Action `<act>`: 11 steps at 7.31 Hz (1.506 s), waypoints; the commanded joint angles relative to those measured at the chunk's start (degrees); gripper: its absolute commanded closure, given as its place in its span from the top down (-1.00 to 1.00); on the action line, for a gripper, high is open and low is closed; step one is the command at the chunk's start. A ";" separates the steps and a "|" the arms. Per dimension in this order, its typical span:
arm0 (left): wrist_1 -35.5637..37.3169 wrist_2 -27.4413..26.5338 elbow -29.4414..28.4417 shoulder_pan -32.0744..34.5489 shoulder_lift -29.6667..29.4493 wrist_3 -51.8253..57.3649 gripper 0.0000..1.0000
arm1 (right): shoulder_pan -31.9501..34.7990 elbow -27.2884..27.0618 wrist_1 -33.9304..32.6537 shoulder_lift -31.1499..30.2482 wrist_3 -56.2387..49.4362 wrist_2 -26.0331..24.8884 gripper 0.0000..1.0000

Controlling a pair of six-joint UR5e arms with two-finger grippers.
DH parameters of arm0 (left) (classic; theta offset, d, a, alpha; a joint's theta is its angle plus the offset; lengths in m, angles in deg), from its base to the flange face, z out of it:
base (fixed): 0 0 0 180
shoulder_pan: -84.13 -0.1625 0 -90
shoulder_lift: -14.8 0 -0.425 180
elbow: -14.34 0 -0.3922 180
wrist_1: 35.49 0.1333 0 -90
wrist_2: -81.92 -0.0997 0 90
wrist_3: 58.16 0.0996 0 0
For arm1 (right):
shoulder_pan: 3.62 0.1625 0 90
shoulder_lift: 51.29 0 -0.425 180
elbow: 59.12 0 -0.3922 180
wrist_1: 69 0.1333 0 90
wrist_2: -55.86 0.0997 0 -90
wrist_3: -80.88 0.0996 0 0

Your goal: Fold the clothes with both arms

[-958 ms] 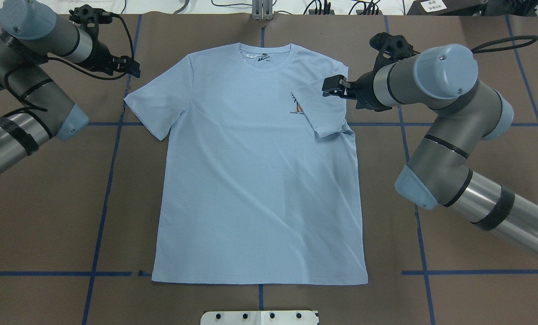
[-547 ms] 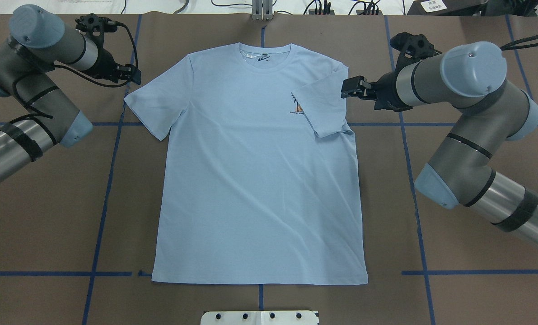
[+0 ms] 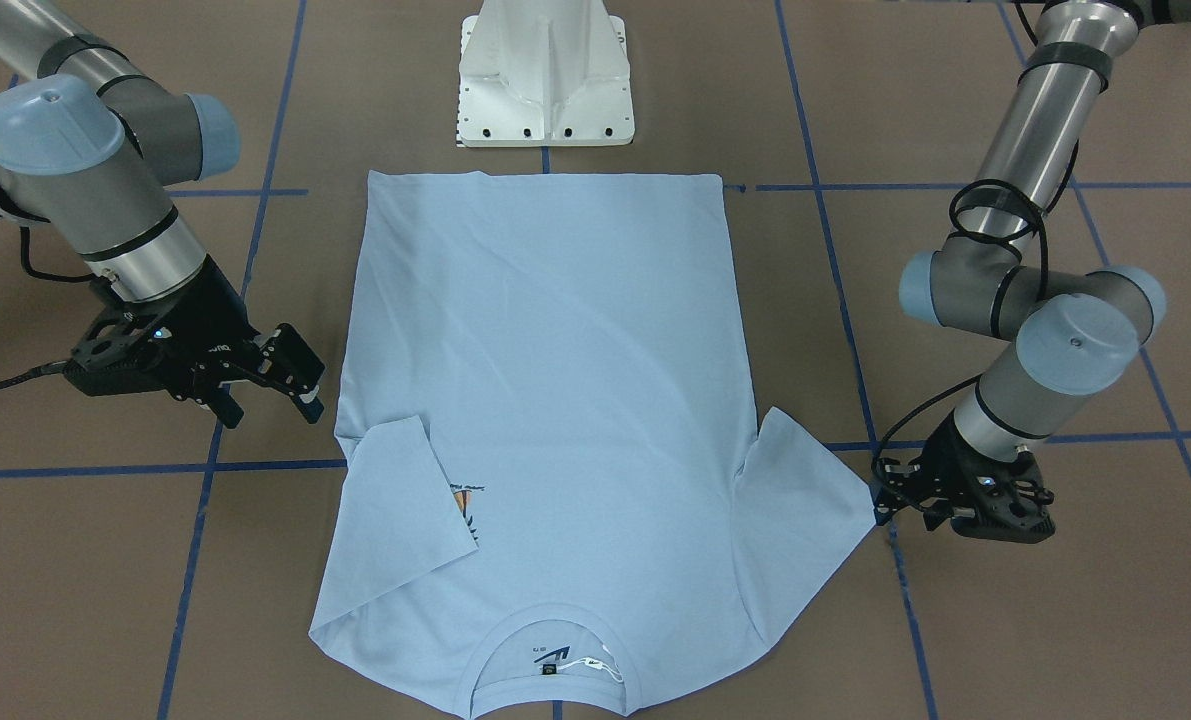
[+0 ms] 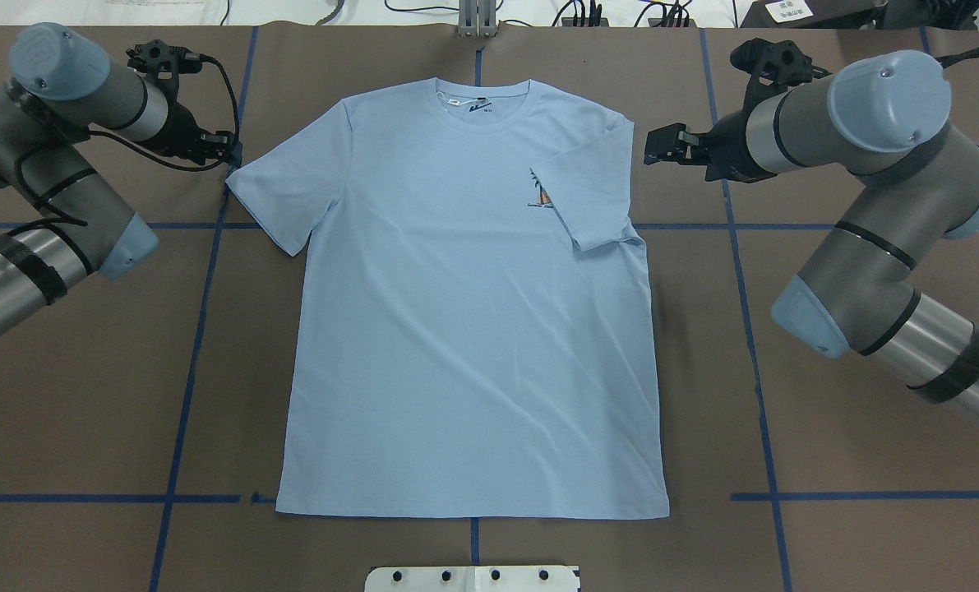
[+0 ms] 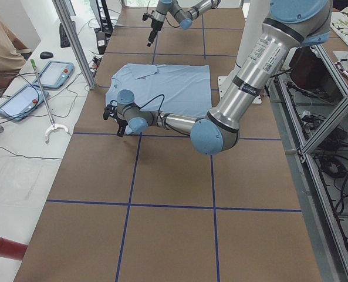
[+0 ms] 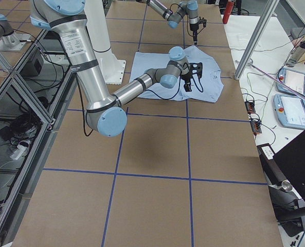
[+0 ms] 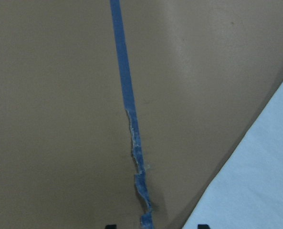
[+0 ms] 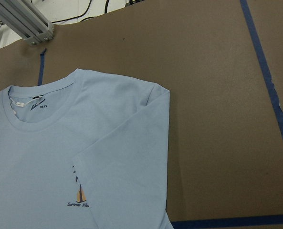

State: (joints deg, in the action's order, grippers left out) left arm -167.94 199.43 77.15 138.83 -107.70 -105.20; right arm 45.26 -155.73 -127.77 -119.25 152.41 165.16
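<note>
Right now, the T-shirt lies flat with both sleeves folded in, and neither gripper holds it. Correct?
No: only the sleeve near the right gripper is folded in; the other sleeve lies spread flat, as the overhead view shows. The rest holds.

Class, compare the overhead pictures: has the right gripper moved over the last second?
Yes. The right gripper has pulled back off the folded sleeve of the T-shirt, rightward toward the blue tape line.

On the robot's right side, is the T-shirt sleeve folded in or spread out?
Folded in: the sleeve lies over the chest, hiding part of the print. The other sleeve is spread.
</note>
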 commanded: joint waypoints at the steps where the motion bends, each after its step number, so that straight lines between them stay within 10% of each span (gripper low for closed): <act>1: 0.09 0.27 0.03 -1.69 0.06 -0.07 0.29 | 0.60 0.81 -0.12 0.02 -0.26 0.21 1.00; 3: 0.09 0.19 0.12 -1.78 0.32 -0.07 0.02 | 0.34 1.07 -0.03 0.02 -0.17 0.21 1.00; 4: 0.09 0.27 0.46 -1.69 1.02 -0.07 -0.99 | 0.34 1.16 0.05 0.02 -0.34 0.21 1.00; 11: 2.90 0.72 7.59 -5.10 -2.46 -10.06 -1.00 | 0.17 1.16 0.49 -1.91 -0.78 0.30 1.00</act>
State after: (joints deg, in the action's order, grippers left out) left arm -164.91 200.14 84.41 135.51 -108.20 -111.62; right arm 45.43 -154.65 -127.30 -120.68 151.96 165.37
